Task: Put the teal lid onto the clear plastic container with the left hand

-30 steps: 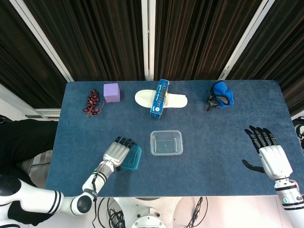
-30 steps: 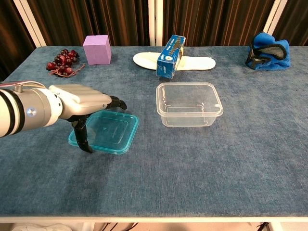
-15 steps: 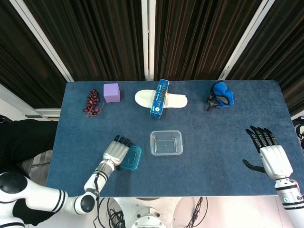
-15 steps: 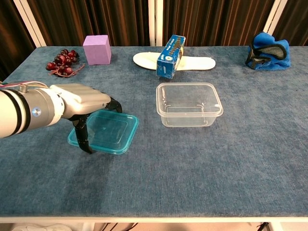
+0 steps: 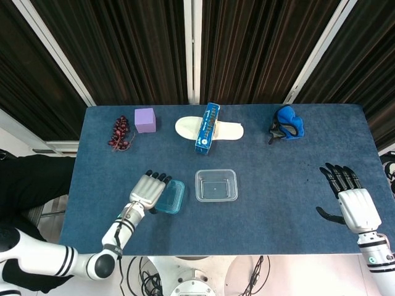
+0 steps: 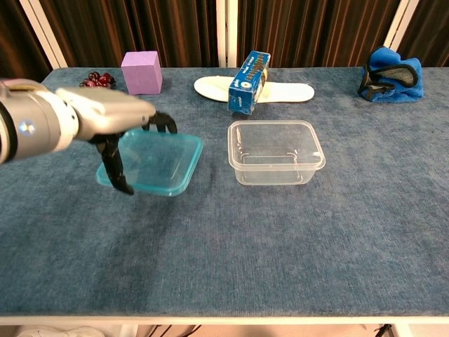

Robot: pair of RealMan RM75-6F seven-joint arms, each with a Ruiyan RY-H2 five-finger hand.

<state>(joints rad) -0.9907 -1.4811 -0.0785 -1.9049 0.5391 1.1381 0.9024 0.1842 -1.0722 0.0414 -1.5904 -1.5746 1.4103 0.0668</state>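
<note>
Head view shows the left robot hand gripping the teal lid by its left edge, fingers pointing away from the robot, the lid reaching out to the right of the palm. The clear plastic container sits just beside the lid on that same right side, open side up on the blue worktop — so the coming move is, by my judgement, a short carry to the right with the lid kept level and squared to the rim. The right robot hand rests well apart near the worktop's right edge, fingers spread and holding nothing; the left one is far nearer. Chest view shows the lid lifted clear of the cloth and roughly level, perhaps slightly tipped, with the left robot hand arched over it — dark fingers hooked on the far rim, the thumb running down under the near left edge. The container stands to the right, not touching the lid.
</note>
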